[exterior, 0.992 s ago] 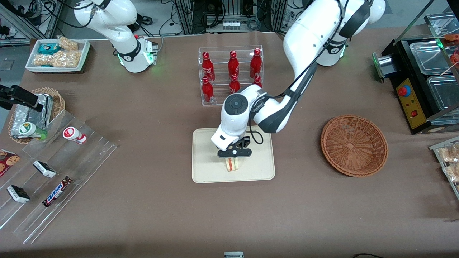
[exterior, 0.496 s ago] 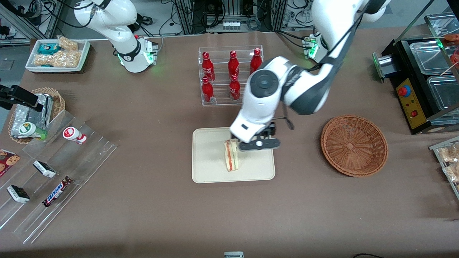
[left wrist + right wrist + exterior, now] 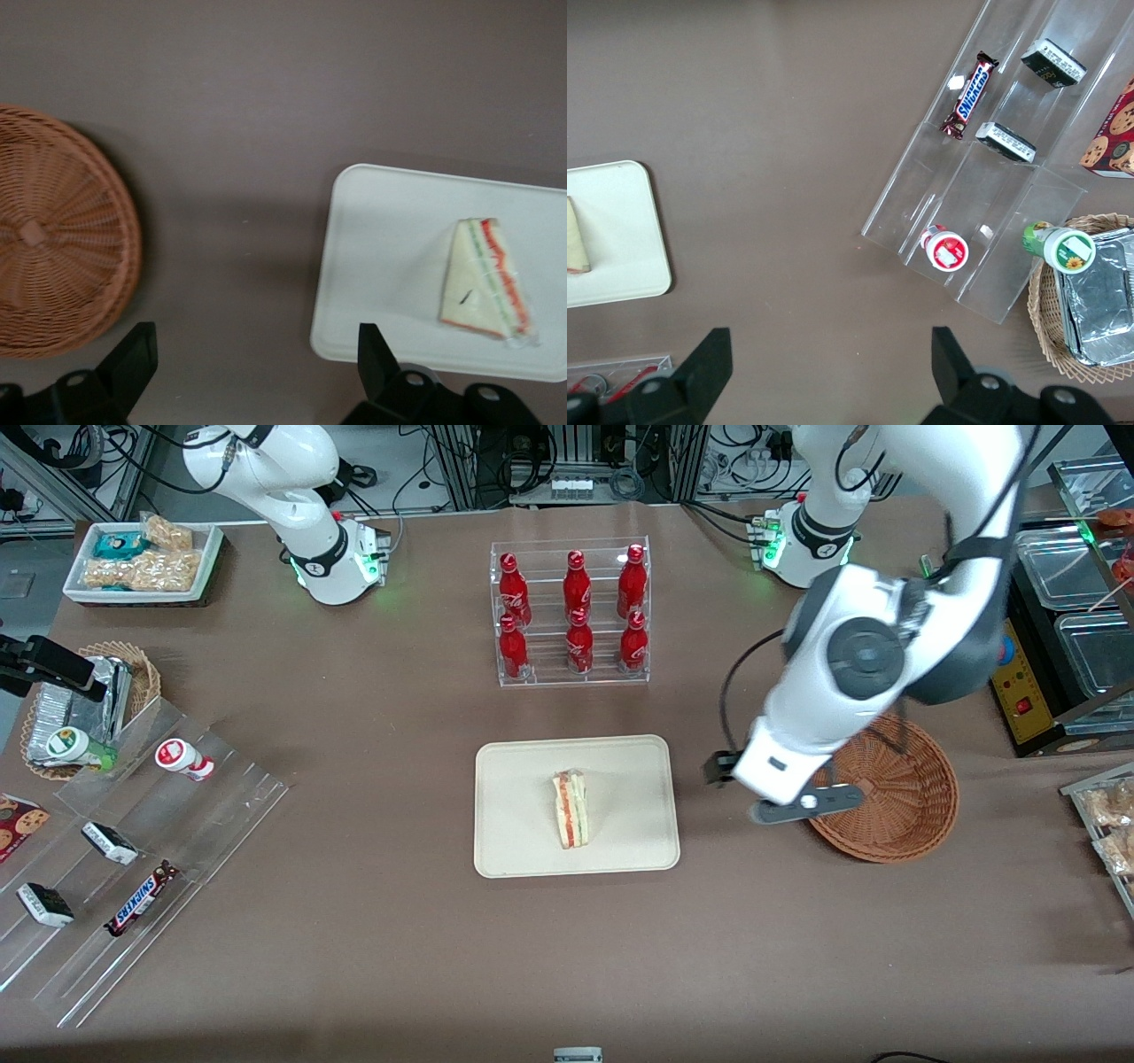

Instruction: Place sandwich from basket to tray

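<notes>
Sandwich on the tray, hand raised between tray and basket

A matte brown tabletop carries a flat cream tray with rounded corners; the triangular sandwich, pale bread with red and green layers, lies on it. The hand hovers empty, fingers spread wide, above the tabletop just beside the round, reddish-brown woven basket. A clear rack holds 6 red bottles.
</notes>
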### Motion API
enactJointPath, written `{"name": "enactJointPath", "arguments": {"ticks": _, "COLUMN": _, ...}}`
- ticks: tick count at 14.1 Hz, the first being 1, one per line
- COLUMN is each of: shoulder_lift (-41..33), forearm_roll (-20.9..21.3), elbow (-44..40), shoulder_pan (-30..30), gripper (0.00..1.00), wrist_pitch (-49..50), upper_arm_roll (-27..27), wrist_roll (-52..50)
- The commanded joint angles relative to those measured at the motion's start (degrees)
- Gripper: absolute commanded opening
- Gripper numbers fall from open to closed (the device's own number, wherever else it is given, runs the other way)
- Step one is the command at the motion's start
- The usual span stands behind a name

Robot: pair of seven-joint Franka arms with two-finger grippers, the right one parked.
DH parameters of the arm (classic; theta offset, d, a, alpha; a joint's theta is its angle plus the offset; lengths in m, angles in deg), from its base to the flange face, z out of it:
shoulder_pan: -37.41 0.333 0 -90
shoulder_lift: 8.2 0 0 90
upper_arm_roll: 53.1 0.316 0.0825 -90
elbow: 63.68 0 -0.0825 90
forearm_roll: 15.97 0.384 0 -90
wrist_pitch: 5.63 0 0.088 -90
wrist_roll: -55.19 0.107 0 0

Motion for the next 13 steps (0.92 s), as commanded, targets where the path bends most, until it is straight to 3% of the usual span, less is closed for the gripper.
{"name": "enactJointPath", "arguments": {"ticks": 1, "shoulder_lift": -7.0, "forearm_roll": -2.6, "elbow": 5.3, "shoulder_pan": 5.4, "gripper": 1.0, "wrist_pitch": 3.4, "upper_arm_roll": -0.4, "wrist_roll": 7.5}}
{"name": "enactJointPath", "arguments": {"ticks": 7, "shoulder_lift": -12.6, "forearm_roll": -3.1, "elbow": 5.3, "shoulder_pan": 15.0, "gripper": 1.0, "wrist_pitch": 9.2, "upper_arm_roll": -0.2, "wrist_roll": 21.8}}
{"name": "enactJointPath", "arguments": {"ticks": 13, "shoulder_lift": -17.6, "forearm_roll": -2.3, "elbow": 4.8, "shoulder_pan": 10.0, "gripper": 1.0, "wrist_pitch": 12.6, "upper_arm_roll": 9.5, "wrist_roll": 31.9}}
